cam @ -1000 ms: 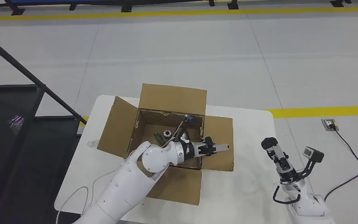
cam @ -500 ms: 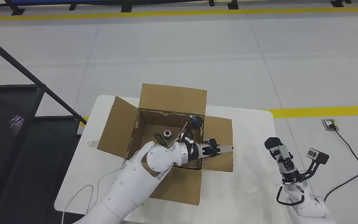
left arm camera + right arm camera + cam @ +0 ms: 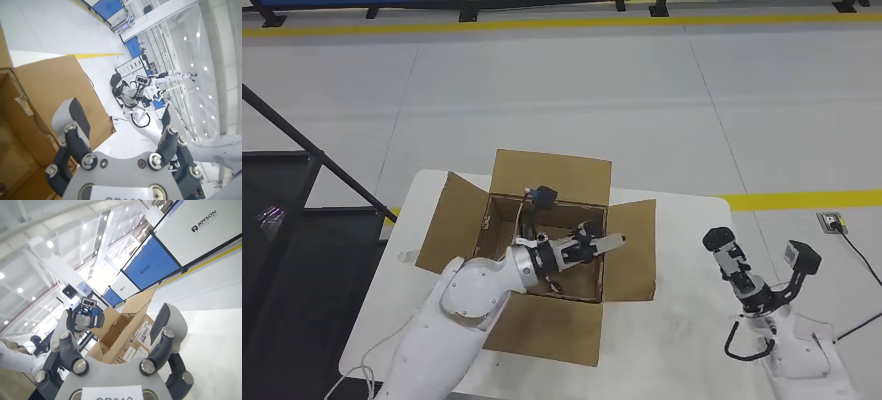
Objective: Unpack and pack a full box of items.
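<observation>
Your left tool (image 3: 122, 116) is spread wide and holds nothing. It hangs over the open box (image 3: 547, 175) and points sideways at the box's right wall. So the inside of the box lies below the tool and back to the left. The arm hides what is in there. Your right tool (image 3: 118, 323) is spread wide and empty too, well apart from the box, past its right flap (image 3: 637, 250). The box sits on the white desk (image 3: 682, 330). The left arm is nearer, but I think the right one should pick next.
</observation>
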Tool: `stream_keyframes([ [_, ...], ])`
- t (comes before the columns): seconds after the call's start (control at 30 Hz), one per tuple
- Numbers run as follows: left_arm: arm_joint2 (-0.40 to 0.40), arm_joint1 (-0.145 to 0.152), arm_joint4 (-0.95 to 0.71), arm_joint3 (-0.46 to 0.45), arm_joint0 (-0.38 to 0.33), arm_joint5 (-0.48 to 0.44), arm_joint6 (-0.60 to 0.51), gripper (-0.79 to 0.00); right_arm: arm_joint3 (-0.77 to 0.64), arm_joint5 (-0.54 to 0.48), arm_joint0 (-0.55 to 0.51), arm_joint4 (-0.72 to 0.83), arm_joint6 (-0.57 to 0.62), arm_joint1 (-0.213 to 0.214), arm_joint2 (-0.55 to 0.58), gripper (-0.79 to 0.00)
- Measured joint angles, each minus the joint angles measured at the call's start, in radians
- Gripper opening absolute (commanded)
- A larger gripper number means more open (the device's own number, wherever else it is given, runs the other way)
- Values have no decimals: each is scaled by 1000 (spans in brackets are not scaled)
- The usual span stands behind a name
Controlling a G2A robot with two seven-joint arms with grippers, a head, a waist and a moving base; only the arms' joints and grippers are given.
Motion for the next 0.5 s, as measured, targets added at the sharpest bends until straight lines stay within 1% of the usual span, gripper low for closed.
stream_keyframes([
  [0.07,-74,15,7,-66,51,-1,1,0,-62,43,12,-94,4,-2,-19,0],
  [0.1,-125,25,17,-108,85,-4,5,0,-98,78,25,-150,17,-3,-36,0],
  [0.17,-205,38,34,-163,138,-7,17,0,-142,125,51,-221,45,-5,-72,0],
  [0.2,-258,45,28,-192,173,-9,24,0,-165,150,72,-262,70,-7,-103,0],
  [0.37,-462,69,-17,-266,307,-42,40,0,-220,258,180,-432,181,-19,-248,0],
  [0.4,-510,73,-31,-277,340,-53,44,0,-223,282,211,-472,216,-23,-293,0],
  [0.5,-618,81,-76,-287,419,-80,57,0,-207,359,300,-569,312,-40,-414,0],
])
